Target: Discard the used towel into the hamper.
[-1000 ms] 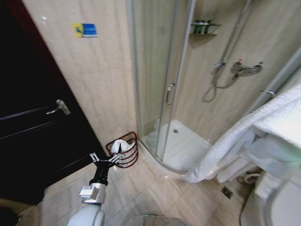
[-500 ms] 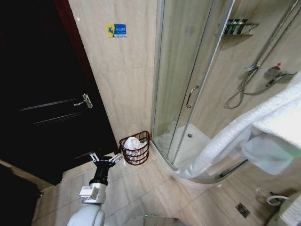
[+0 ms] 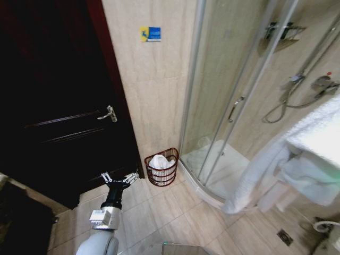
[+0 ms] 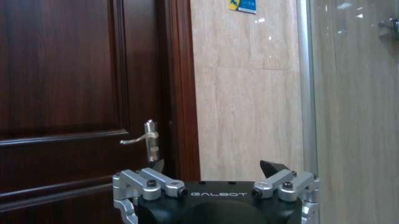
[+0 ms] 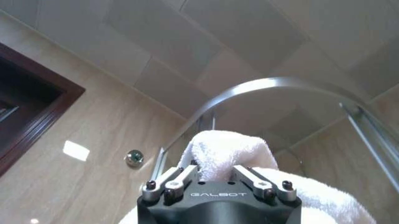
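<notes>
The hamper (image 3: 162,171), a small reddish-brown open-weave basket, stands on the floor against the tiled wall, between the dark door and the shower cabin. A white cloth (image 3: 161,161) lies inside it. My left gripper (image 3: 119,177) is open and empty, high over the floor and a little short and left of the hamper; in the left wrist view that gripper (image 4: 214,166) faces the door frame. The right gripper (image 5: 216,171) is shut on the white towel (image 5: 227,148), which hangs in big folds at the right of the head view (image 3: 276,159).
A dark wooden door (image 3: 58,122) with a lever handle (image 3: 109,113) is to the left. The curved glass shower cabin (image 3: 234,106) with its raised white tray (image 3: 223,164) is to the right of the hamper. Beige floor tiles (image 3: 159,212) lie in front.
The whole head picture has shifted right, so the camera has turned towards the door. The hamper now sits apart from the left gripper. Both arms keep their pose, and the towel stays held.
</notes>
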Available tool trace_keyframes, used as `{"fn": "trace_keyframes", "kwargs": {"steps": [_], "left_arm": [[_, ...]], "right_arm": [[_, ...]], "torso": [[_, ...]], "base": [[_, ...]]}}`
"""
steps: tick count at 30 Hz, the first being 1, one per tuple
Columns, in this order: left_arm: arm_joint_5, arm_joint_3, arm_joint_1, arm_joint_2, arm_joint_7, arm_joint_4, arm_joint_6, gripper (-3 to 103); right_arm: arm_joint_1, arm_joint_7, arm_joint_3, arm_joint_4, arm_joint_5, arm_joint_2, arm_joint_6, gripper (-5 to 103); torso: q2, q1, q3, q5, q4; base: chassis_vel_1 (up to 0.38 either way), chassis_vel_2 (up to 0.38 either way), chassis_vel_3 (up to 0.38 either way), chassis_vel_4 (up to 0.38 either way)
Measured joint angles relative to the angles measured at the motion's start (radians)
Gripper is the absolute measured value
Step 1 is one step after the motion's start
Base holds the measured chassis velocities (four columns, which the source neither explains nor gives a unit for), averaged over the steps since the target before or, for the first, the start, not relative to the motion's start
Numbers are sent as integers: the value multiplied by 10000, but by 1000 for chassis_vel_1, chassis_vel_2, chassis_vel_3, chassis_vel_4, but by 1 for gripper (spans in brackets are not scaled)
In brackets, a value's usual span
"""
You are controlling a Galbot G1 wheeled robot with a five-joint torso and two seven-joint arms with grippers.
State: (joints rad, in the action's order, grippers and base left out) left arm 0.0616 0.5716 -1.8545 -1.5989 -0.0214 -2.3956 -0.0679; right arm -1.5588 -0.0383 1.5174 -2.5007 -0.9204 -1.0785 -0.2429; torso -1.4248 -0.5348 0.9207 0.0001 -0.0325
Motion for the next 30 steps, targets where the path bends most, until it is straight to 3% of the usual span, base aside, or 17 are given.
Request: {"fn": "trace_keyframes", "kwargs": {"steps": [13,30], "left_arm": [[0,-6,0,-10,0,0,0,100],[0,-3,0,-7,0,0,0,100]], "right_arm": [[70,-173,-196,8,16,11,-76,14],[166,-315,-449,8,24,28,-224,14]], "torso": [[0,0,1,-6,1],[1,0,0,1,0]], "base": [[-10,-18,45,41],[92,100,79,86]]}}
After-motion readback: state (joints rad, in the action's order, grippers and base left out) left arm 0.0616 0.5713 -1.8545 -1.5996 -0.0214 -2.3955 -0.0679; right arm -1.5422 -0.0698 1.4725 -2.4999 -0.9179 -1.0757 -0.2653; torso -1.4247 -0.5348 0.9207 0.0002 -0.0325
